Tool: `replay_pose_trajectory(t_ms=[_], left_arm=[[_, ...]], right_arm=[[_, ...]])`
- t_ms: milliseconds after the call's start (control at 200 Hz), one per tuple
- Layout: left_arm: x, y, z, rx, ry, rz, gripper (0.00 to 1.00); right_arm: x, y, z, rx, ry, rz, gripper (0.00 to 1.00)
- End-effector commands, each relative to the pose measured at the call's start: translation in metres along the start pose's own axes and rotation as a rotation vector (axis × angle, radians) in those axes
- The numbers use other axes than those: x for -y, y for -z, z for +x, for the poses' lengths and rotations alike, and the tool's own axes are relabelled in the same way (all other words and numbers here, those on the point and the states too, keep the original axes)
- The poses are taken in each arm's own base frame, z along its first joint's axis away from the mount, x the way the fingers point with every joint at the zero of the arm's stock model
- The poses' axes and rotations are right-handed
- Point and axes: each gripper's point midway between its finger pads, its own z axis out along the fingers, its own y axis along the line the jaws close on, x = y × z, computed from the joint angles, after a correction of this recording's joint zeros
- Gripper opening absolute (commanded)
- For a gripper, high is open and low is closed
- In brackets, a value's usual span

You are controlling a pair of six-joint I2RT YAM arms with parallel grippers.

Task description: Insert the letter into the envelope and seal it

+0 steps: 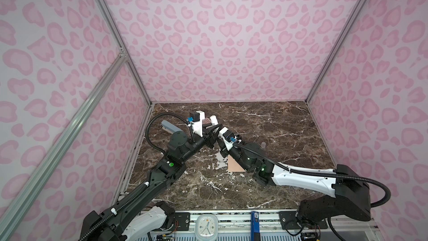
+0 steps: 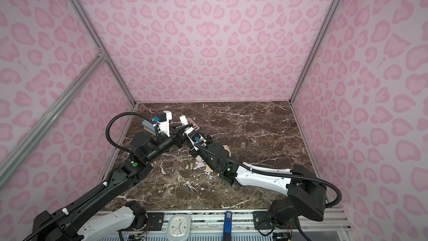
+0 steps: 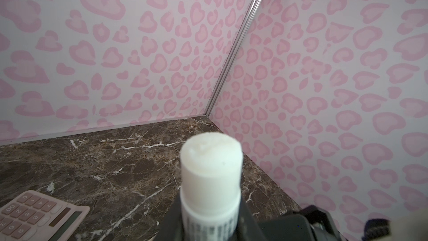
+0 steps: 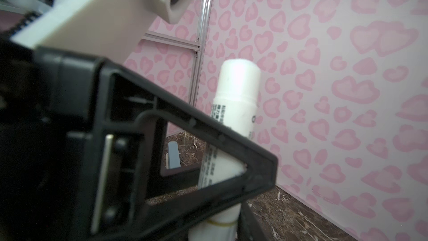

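Left side first: the left gripper (image 3: 209, 226) is clamped round the glue stick (image 3: 210, 170), cap off and white glue bare, held up off the table (image 1: 266, 124). Meeting it mid-air, the right gripper (image 4: 222, 226) has the stick's base between its jaws; clamped or not, I can't tell. Two grips fighting could wrench the stick loose or smear glue on a finger. Further right, the envelope (image 1: 234, 165) lies flat under the right arm, where a low elbow could drag it. The letter I can't pick out.
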Motion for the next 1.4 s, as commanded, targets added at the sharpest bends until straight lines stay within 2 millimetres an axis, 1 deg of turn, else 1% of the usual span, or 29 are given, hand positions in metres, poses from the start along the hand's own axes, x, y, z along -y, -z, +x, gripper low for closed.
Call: replay_pose_trajectory(t_ms=[0, 150, 200, 315, 415, 455, 490, 535, 570, 610, 645, 705, 890, 1130, 1395], left_arm=[[0.005, 0.002, -0.010, 0.041, -0.008, 0.017, 0.04], [0.003, 0.002, -0.006, 0.027, 0.006, 0.011, 0.04], [0.003, 0.002, -0.005, 0.016, 0.006, 0.010, 0.04], [0.006, 0.003, -0.004, -0.004, -0.004, 0.019, 0.04], [0.011, 0.005, -0.002, -0.020, -0.023, 0.048, 0.04], [0.013, 0.006, -0.002, -0.024, -0.027, 0.057, 0.04], [0.013, 0.006, 0.000, -0.030, -0.029, 0.058, 0.04], [0.013, 0.006, 0.001, -0.033, -0.029, 0.060, 0.04], [0.013, 0.007, 0.001, -0.030, -0.029, 0.060, 0.04], [0.013, 0.007, 0.000, -0.025, -0.027, 0.058, 0.04], [0.013, 0.007, -0.001, -0.020, -0.026, 0.058, 0.04], [0.013, 0.007, -0.003, -0.010, -0.024, 0.057, 0.04], [0.016, 0.005, -0.005, -0.004, -0.015, 0.078, 0.04], [0.019, 0.004, -0.004, 0.009, -0.006, 0.101, 0.04], [0.021, 0.005, -0.007, 0.031, -0.006, 0.111, 0.04]], right_arm=[[0.005, 0.001, -0.008, 0.041, -0.017, 0.033, 0.24], [0.008, 0.004, -0.011, 0.052, -0.035, 0.028, 0.11], [0.005, 0.007, -0.014, 0.063, -0.040, 0.005, 0.08], [-0.009, 0.012, -0.019, 0.059, -0.049, -0.117, 0.05], [-0.021, 0.020, -0.022, 0.056, -0.075, -0.225, 0.05], [-0.023, 0.023, -0.023, 0.049, -0.087, -0.253, 0.05], [-0.025, 0.026, -0.023, 0.045, -0.093, -0.269, 0.07], [-0.025, 0.028, -0.023, 0.038, -0.093, -0.282, 0.14], [-0.025, 0.030, -0.021, 0.024, -0.091, -0.277, 0.26], [-0.023, 0.031, -0.018, 0.009, -0.085, -0.268, 0.35], [-0.020, 0.031, -0.014, -0.006, -0.076, -0.257, 0.39], [-0.017, 0.032, -0.009, -0.020, -0.073, -0.244, 0.41], [-0.010, 0.030, -0.009, -0.020, -0.098, -0.222, 0.42], [-0.007, 0.015, -0.009, -0.029, -0.134, -0.185, 0.36], [-0.002, 0.003, -0.003, -0.058, -0.161, -0.130, 0.31]])
